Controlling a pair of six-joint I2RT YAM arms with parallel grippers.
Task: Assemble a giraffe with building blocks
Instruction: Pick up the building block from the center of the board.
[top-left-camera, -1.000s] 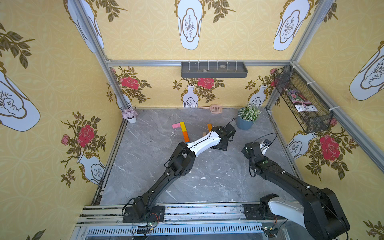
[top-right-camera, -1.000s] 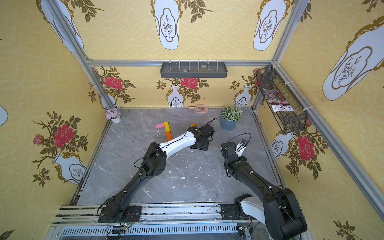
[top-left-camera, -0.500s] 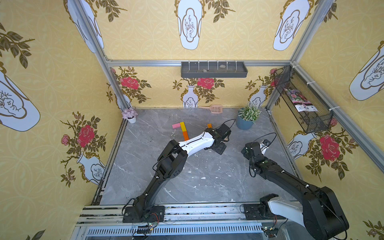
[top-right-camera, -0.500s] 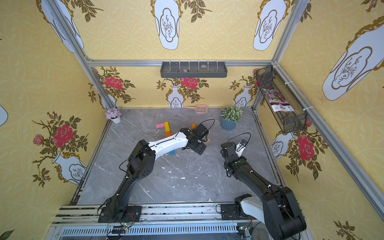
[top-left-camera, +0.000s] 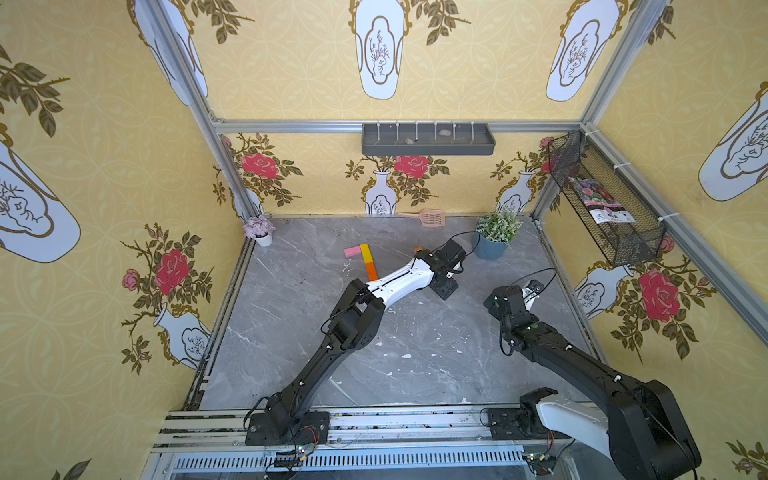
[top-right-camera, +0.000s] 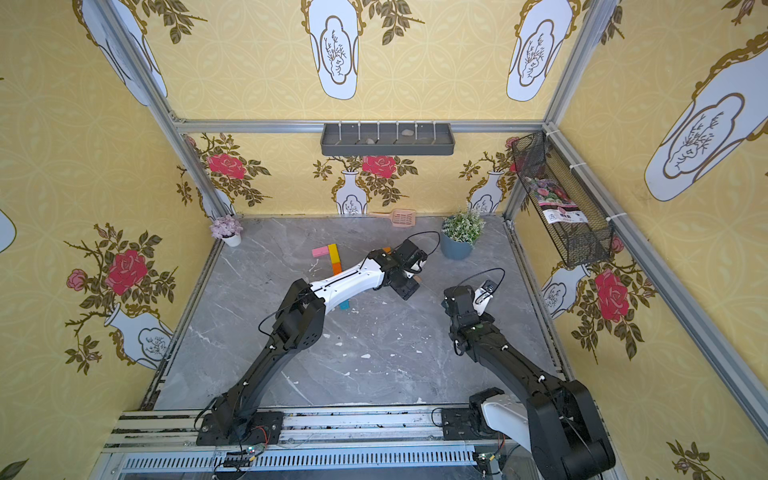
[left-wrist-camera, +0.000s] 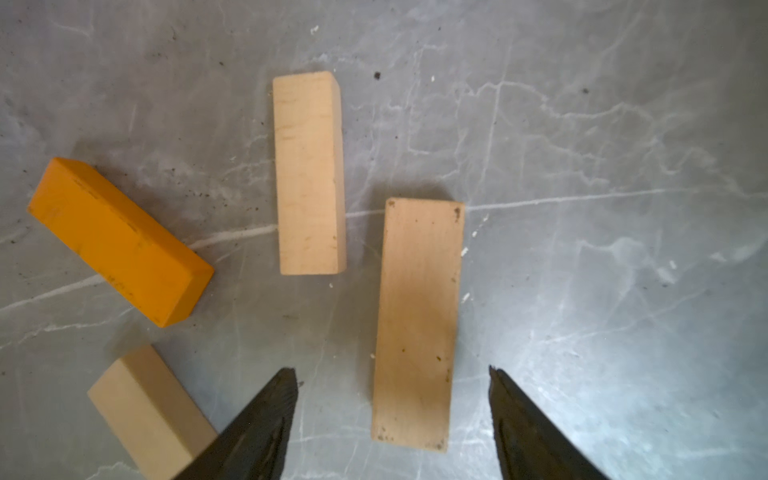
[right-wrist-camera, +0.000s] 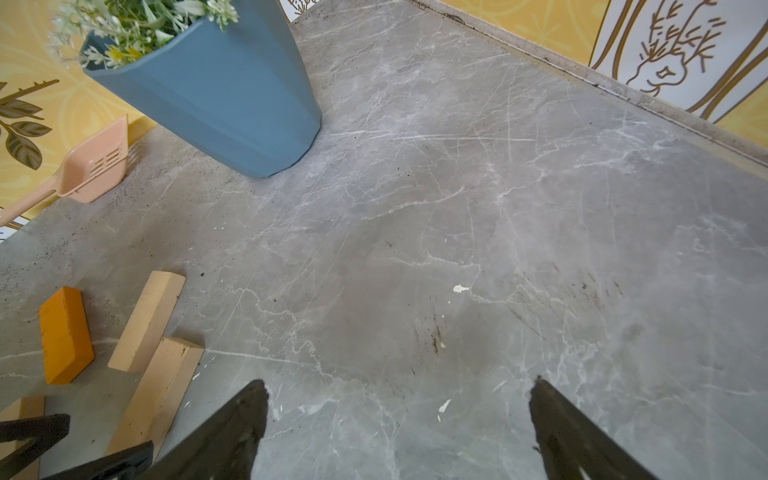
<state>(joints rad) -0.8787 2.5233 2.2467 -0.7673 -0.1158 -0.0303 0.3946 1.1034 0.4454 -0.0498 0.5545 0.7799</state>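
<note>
Well, the grey compartment tray (top-left-camera: 428, 141) on the back wall holds a couple of small stones, and the black wire basket (top-left-camera: 623, 237) on the right wall holds a printed packet (top-left-camera: 602, 203). On the grey marble desk (top-left-camera: 291, 332) a blue pot (top-left-camera: 490, 249) carries a green-and-white plant and a small white pot (top-left-camera: 263, 240) carries purple flowers. A peach slotted scoop (top-left-camera: 432, 217) lies by the back wall.

My left forearm (top-right-camera: 353, 282) crosses the neck line, so only an end of the blue bar (top-right-camera: 344, 305) shows in a top view. Beyond it the orange wooden bar (top-left-camera: 372, 271) and yellow wooden bar (top-left-camera: 365, 253) lie end to end, running from the back wall toward me. The pink wooden bar (top-left-camera: 352, 251) touches the yellow one's far end and points left.

My left gripper (left-wrist-camera: 390, 374) is spread, with its fingers either side of a plain tan wooden bar (left-wrist-camera: 417, 320) and not touching it. The bar's long axis runs straight out between them. A second tan bar (left-wrist-camera: 309, 172) lies nearly parallel just beside it. A second orange bar (left-wrist-camera: 120, 241) and a third tan bar (left-wrist-camera: 145, 411) lie slanted further off. My right gripper (right-wrist-camera: 399, 386) is spread wide over bare desk, holding nothing.
</note>
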